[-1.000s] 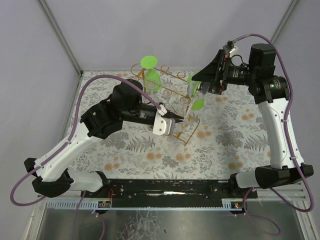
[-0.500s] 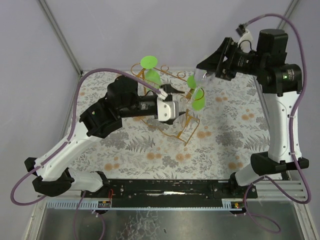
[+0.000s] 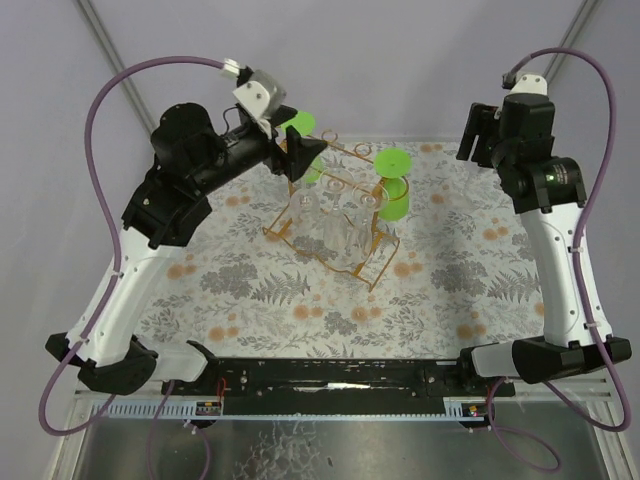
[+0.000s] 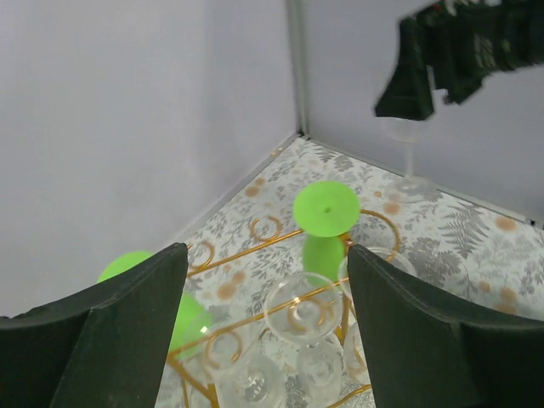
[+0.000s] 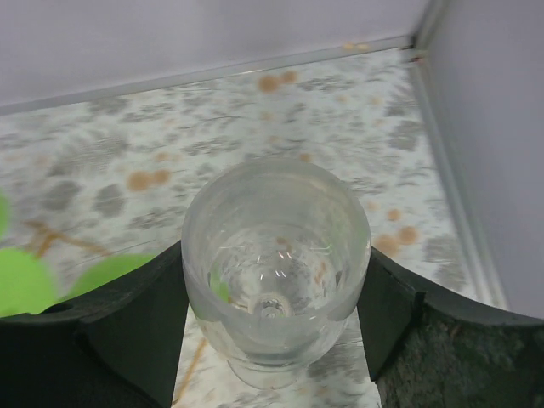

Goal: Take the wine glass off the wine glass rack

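Observation:
The wine glass rack is a golden wire frame on the floral table, also seen in the left wrist view. Clear glasses and two green ones hang upside down in it. My right gripper is shut on the bowl of a clear wine glass, held upright off the rack at the back right. The same wine glass shows its foot well above the table. My left gripper hangs open and empty above the rack's back left.
Grey walls enclose the table on the left, back and right; a wall corner lies just beyond the held glass. The second green glass hangs at the rack's left end, under my left finger.
My left gripper opened, let go near the rack's front and rose to the back left. My right arm drew the clear glass away from the rack toward the back right.

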